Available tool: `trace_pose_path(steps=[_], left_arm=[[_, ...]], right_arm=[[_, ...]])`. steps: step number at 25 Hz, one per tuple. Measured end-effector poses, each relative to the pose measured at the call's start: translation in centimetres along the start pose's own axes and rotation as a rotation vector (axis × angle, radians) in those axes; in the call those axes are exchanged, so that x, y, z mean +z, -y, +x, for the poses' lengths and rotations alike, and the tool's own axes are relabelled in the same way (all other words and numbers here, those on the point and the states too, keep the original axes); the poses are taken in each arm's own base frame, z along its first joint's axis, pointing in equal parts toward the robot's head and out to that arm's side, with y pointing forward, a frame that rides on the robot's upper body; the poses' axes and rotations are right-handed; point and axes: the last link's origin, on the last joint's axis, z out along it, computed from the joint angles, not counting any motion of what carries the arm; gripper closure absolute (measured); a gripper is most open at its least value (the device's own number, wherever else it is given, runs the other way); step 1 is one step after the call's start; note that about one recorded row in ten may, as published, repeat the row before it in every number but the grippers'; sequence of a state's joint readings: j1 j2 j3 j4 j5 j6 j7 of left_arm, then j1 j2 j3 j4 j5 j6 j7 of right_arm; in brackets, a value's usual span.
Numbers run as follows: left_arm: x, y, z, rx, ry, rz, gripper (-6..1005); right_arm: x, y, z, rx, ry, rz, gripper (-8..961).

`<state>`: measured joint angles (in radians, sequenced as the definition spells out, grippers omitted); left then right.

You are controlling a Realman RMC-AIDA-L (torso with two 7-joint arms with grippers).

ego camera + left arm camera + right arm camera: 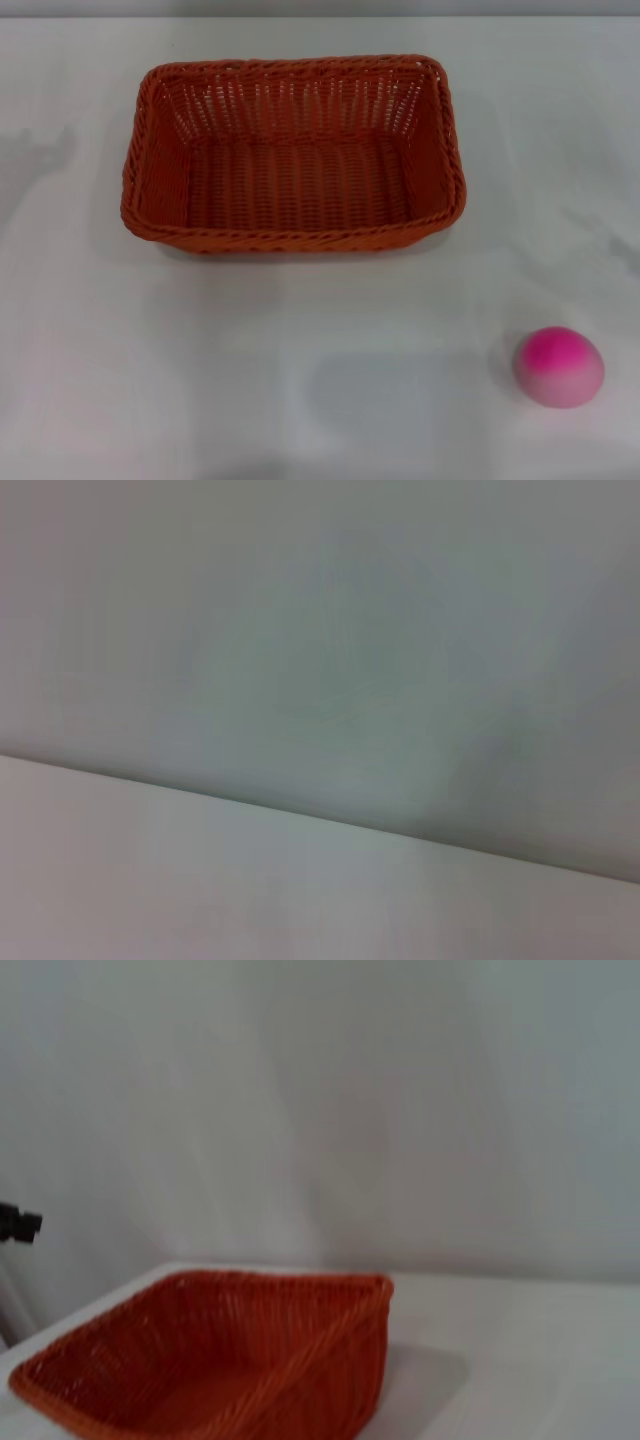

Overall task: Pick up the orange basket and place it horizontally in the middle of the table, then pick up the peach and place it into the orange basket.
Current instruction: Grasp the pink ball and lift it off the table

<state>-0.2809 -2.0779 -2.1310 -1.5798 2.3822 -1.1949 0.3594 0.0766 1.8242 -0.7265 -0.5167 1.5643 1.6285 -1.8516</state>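
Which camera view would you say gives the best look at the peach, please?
The head view: the peach sits whole and unobstructed on the table, nearer the robot than the orange basket and to its right. The right wrist view shows the basket but not the peach; the left wrist view shows neither.

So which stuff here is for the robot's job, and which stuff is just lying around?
For the job:
- the orange basket, empty, sitting lengthwise toward the back middle
- the peach, lying in front of the basket on the robot's right
- the table, white, holding both

Just lying around:
- nothing else shows on the table; only the tip of the left pincer is in view
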Motion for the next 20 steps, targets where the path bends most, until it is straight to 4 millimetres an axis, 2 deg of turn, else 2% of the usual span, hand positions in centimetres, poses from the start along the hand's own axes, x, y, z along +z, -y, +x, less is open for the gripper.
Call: trace_pose_path(steps=[9,15,20], left_arm=[[-1.4,2.8,-0.4,-0.062,-0.029,0.062,471],[-2.1,4.1,-1.5,-0.097,-0.021,0.089,472],[-2.3,4.3,-2.0,-0.114,-0.014,0.088,472]], right_arm=[[-0.6,-0.5,2.7,0.052,-0.105,-0.002,88],[-1.2,-0.9,3.3,0.085,-0.154,-0.029,88],[-2.0,-1.3,3.5,0.105,-0.175,-0.057,87]])
